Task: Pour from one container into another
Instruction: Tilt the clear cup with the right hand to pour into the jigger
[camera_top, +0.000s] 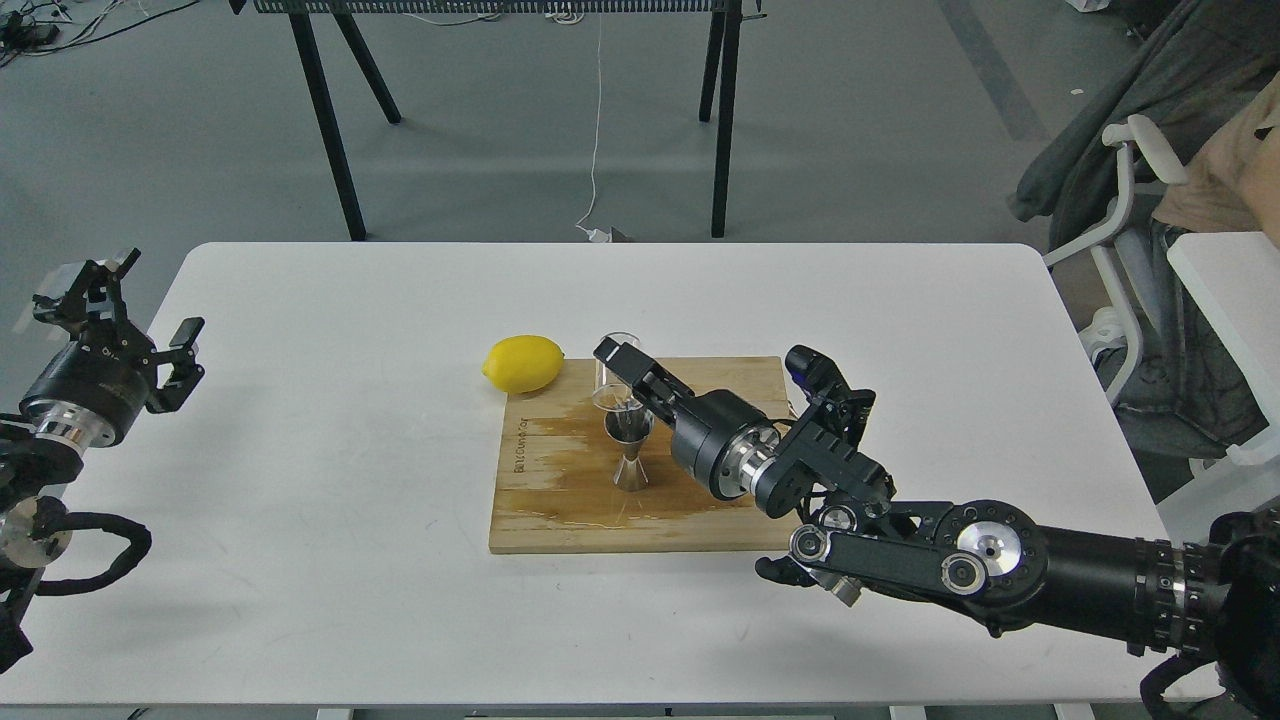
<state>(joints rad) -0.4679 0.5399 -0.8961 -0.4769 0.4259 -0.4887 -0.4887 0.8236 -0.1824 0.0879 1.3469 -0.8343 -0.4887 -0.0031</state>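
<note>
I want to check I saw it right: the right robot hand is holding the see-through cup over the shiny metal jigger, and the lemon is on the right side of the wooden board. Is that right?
Almost. The head view shows the lemon at the wooden board's far left corner, not its right side. The rest holds: the right gripper holds the clear cup above the steel jigger.

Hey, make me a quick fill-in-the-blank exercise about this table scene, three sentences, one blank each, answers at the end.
1. The right gripper holds a clear ____ above the steel jigger.
2. The jigger stands on a wooden ____.
3. The fruit at the cutting board's far left corner is a ____.

Missing words: cup; cutting board; lemon
</note>
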